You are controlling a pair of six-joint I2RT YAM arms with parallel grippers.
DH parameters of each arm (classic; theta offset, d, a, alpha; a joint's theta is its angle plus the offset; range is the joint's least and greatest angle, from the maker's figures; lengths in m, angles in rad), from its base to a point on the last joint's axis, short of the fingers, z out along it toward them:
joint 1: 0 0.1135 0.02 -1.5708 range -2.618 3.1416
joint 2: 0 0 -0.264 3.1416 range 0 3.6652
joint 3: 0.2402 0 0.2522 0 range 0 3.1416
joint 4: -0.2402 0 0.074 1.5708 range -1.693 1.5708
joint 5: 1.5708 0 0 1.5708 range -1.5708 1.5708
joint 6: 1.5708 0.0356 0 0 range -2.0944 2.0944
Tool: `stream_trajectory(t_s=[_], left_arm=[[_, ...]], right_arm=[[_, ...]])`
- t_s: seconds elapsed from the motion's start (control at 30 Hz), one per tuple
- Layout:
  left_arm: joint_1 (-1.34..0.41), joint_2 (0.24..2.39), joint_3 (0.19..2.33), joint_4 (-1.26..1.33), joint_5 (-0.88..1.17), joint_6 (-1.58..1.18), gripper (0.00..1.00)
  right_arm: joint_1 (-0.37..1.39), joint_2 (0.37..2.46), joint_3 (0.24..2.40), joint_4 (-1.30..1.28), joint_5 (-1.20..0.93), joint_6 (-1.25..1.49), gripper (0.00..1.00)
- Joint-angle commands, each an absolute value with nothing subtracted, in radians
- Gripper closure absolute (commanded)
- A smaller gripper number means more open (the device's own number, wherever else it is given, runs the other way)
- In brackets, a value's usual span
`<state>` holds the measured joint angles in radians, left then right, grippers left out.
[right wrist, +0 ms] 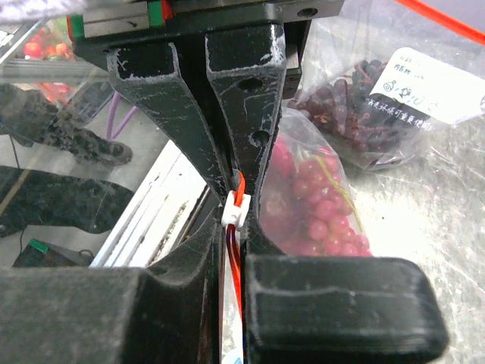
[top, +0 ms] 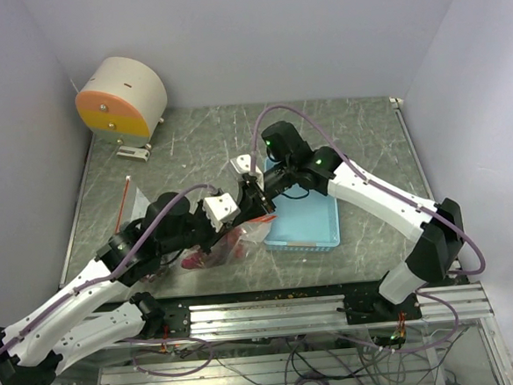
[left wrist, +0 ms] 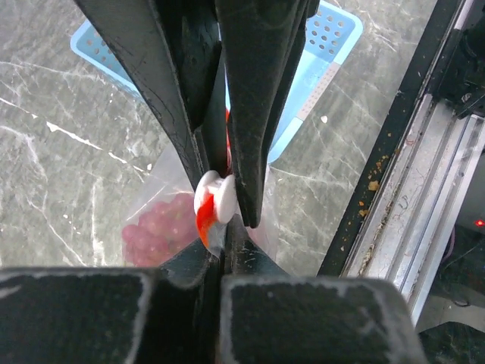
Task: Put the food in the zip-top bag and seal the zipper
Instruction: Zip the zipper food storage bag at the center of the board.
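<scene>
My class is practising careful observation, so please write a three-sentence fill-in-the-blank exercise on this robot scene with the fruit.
1. The red berries lie inside the clear zip-top ___.
2. The left gripper and the right gripper are both ___ on the orange-red zipper.
3. The perforated tray is light ___.
Missing words: bag; shut; blue.

Soft, even light; left claw [left wrist: 221, 220] blurred up close.

One white label [right wrist: 434, 85] is affixed to a clear bag [right wrist: 333, 53] containing dark berries [right wrist: 356, 129]. Its printed characters are too small and blurred to read.
</scene>
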<state>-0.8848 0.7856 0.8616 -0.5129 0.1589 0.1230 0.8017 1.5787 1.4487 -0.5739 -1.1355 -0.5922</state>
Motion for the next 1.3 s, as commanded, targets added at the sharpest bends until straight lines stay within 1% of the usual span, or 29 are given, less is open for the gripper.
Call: stream_trajectory(t_s=[0.0,0.03,0.07,0.13,0.2,0.27,0.43,0.47,0.63,0.9,1.03,1.27], left_arm=[[-0.885,0.792,0.878,-0.527,0.14,0.113,0.93],[-0.884,0.787,0.878,-0.529,0.126,0.104,0.93],[-0.885,0.781,0.881,-0.532,0.101,0.096,0.93],[-0.885,0.772,0.884,-0.542,0.057,0.083,0.93],[-0.884,0.762,0.888,-0.548,0.029,0.072,0.93],[-0.884,0.745,0.886,-0.549,0.015,0.065,0.93],[-0.885,0.699,0.864,-0.534,0.019,0.061,0.93],[-0.885,0.693,0.861,-0.531,0.025,0.061,0.93],[-0.885,0.683,0.855,-0.519,0.048,0.061,0.93],[-0.885,0.686,0.854,-0.521,0.045,0.063,0.93],[-0.884,0.681,0.852,-0.52,0.036,0.062,0.93],[-0.885,0.683,0.855,-0.522,0.026,0.063,0.93]], right_arm=[[0.802,1.52,1.454,-0.541,-1.129,-0.581,0.99],[0.8,1.514,1.446,-0.53,-1.118,-0.573,0.98],[0.798,1.505,1.425,-0.507,-1.104,-0.557,0.95],[0.793,1.478,1.378,-0.436,-1.073,-0.514,0.8],[0.79,1.451,1.331,-0.379,-1.048,-0.494,0.68],[0.783,1.425,1.302,-0.355,-1.02,-0.494,0.58],[0.766,1.375,1.25,-0.274,-1.019,-0.472,0.41],[0.765,1.372,1.244,-0.244,-1.011,-0.448,0.39],[0.764,1.416,1.285,-0.115,-0.977,-0.28,0.36],[0.76,1.494,1.357,-0.056,-1.106,-0.186,0.36],[0.759,1.529,1.38,-0.069,-1.152,-0.16,0.39],[0.759,1.566,1.36,0.034,-1.209,-0.046,0.49]])
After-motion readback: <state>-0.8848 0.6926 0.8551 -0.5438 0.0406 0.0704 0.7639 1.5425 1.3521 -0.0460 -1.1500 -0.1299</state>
